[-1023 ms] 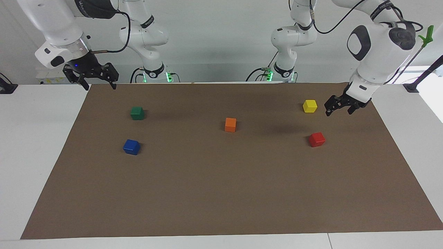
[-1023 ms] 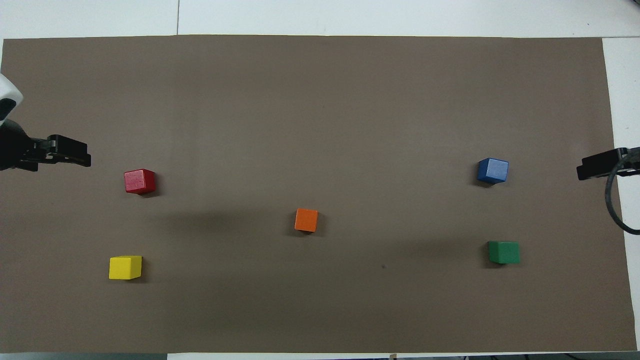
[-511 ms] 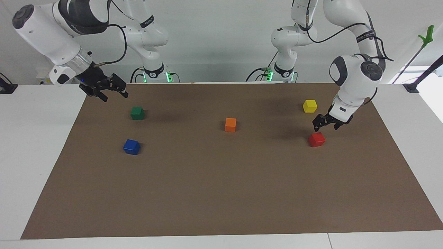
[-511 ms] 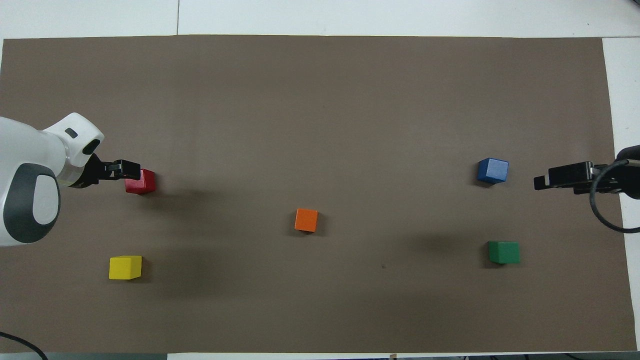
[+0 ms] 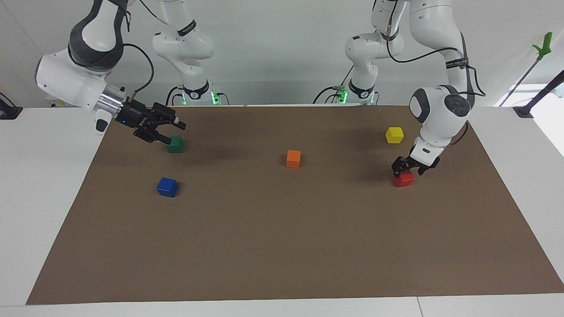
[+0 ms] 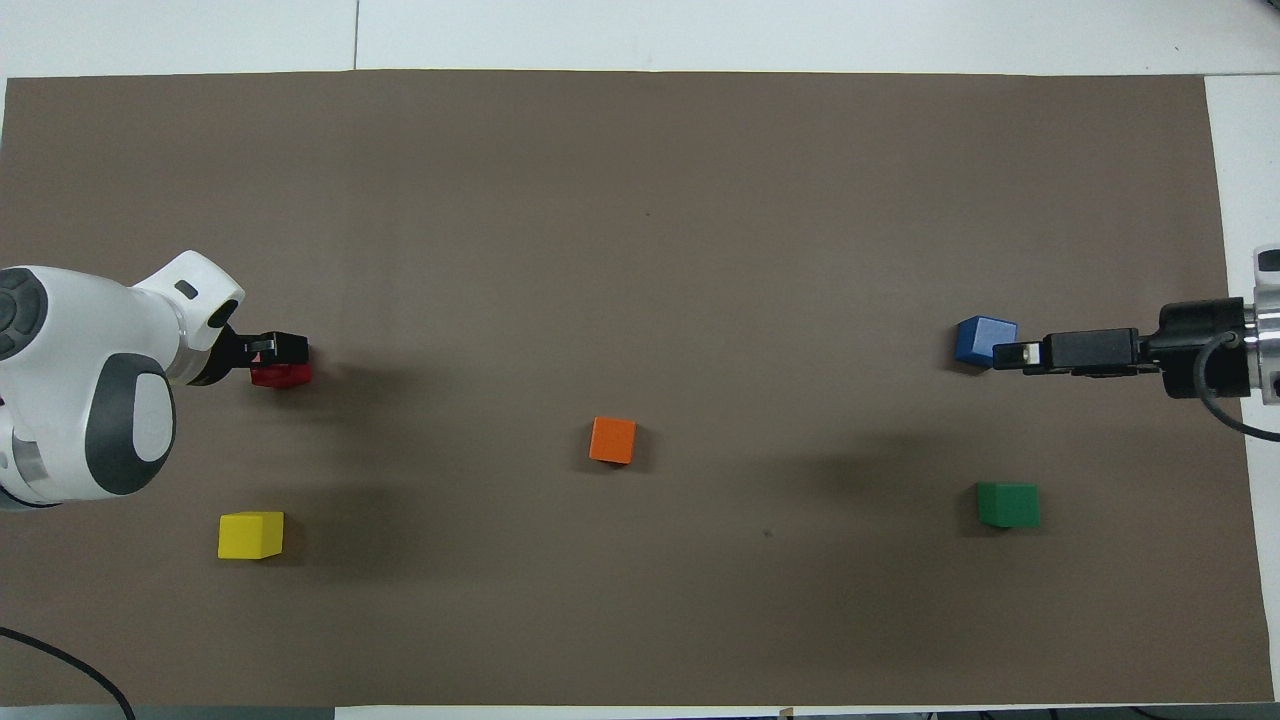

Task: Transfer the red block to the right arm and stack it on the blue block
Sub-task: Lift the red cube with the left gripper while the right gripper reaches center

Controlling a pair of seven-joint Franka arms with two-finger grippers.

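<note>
**Red block straddled, grasp not yet closed**

Facing view: the left gripper (image 5: 408,169) is seen lowered onto the red block (image 5: 404,179) at the left arm's end of the brown mat (image 5: 282,246), fingers apart and set about the cube. The right gripper (image 5: 166,130), fingers spread, hangs high beside the blue block; the green block (image 5: 175,145) lies nearer to the robots. If closure is off-centre, the cube may be twisted or pushed aside.

Overhead view: the red block (image 6: 284,373) is half covered by the left gripper (image 6: 278,348). Open mat is left around the orange block (image 6: 612,440) for a handover; the yellow block (image 6: 250,534) sits well apart.
</note>
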